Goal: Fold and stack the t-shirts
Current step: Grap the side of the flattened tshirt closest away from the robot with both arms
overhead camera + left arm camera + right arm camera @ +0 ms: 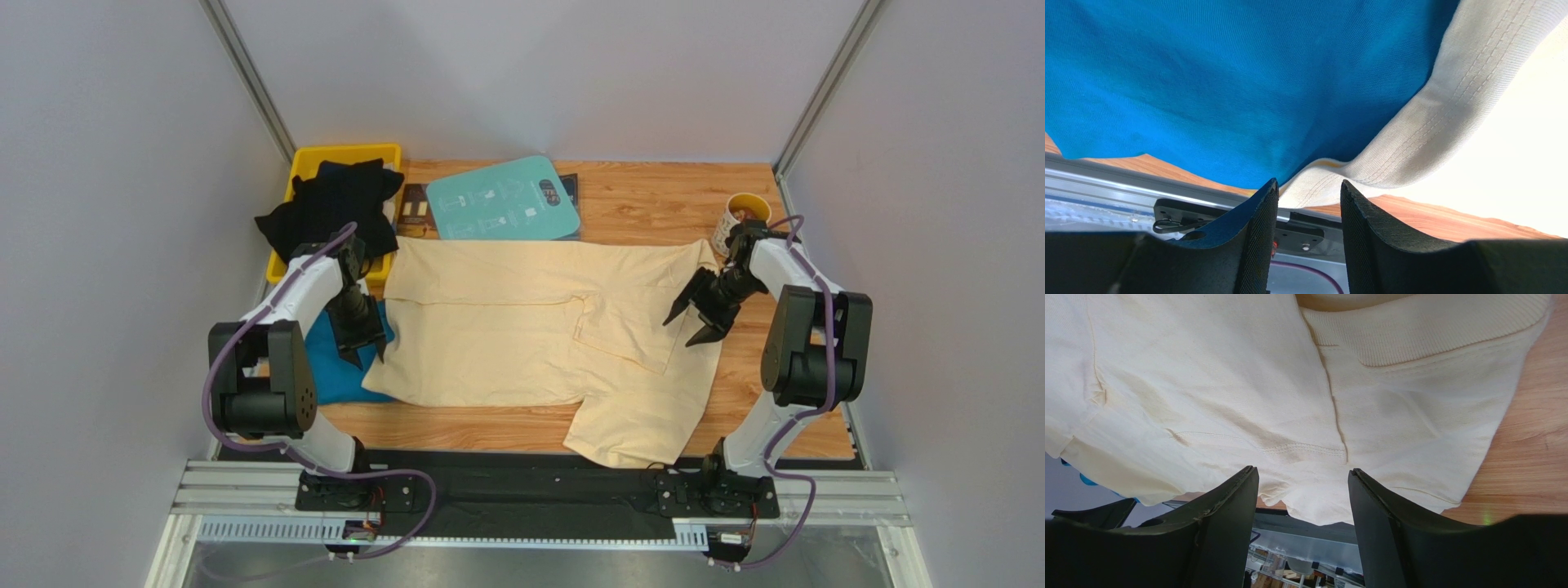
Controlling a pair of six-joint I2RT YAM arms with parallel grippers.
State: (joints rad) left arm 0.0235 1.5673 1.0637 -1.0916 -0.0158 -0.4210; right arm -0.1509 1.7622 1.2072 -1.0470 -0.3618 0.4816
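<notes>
- Left wrist view, closest in: the left gripper (1309,187) holds its two black fingers parted with nothing between them. The stitched hem of the pale cream-yellow cloth t-shirt (1438,110) lies just past the fingertips, where it overlaps the teal-blue cloth t-shirt (1229,79).
- Right wrist view: the right gripper (1303,471) is likewise spread wide and empty. It hangs over a seam of the cream shirt, and cloth fills the gap ahead of the tips. Whether the tips touch the cloth cannot be told.
- Handling, as a judgement: both shirts look light, limp and soft. They will sag and drag, not lift flat. The doubled hem or a seam edge gives the surest pinch, while the flat middle offers little to grip.
- Top view: the cream shirt is spread across the middle of the wooden table (650,196), with one flap reaching over the near edge. The teal-blue shirt sits partly under its left side.
- Farthest: crumpled black cloth t-shirts (329,202) spill from a yellow plastic bin (350,152), and a rigid flat teal board (503,200) lies just beside it.
</notes>
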